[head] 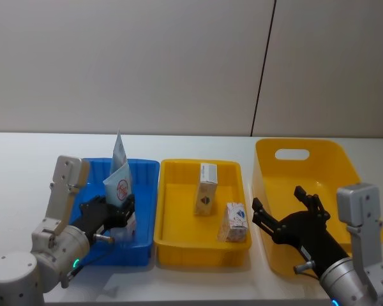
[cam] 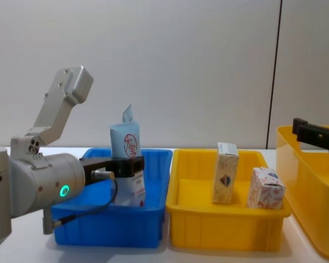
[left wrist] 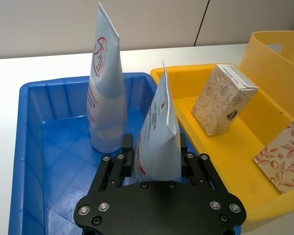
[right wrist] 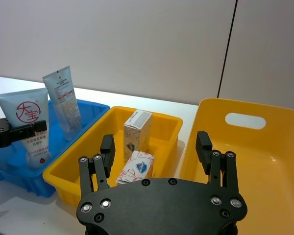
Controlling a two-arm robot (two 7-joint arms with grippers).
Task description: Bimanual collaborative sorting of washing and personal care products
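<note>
A pale blue tube [head: 122, 184] with a red round logo stands upright in the blue tray [head: 147, 167], and my left gripper [head: 120, 209] is shut on its lower part. In the left wrist view the fingers [left wrist: 126, 149] press the tube [left wrist: 159, 132] from both sides. A second tube [left wrist: 106, 98] stands just behind it, untouched. Two cream cartons sit in the small yellow tray [head: 176, 217]: one carton [head: 207, 188] upright, the other carton [head: 235, 222] leaning near the front. My right gripper [head: 286, 218] hangs open and empty over the front left of the large yellow bin [head: 322, 167].
The three containers stand side by side on a white table, with a plain wall behind. The large bin has a handle slot [head: 291, 153] in its back wall. Bare table lies in front of the trays and behind them.
</note>
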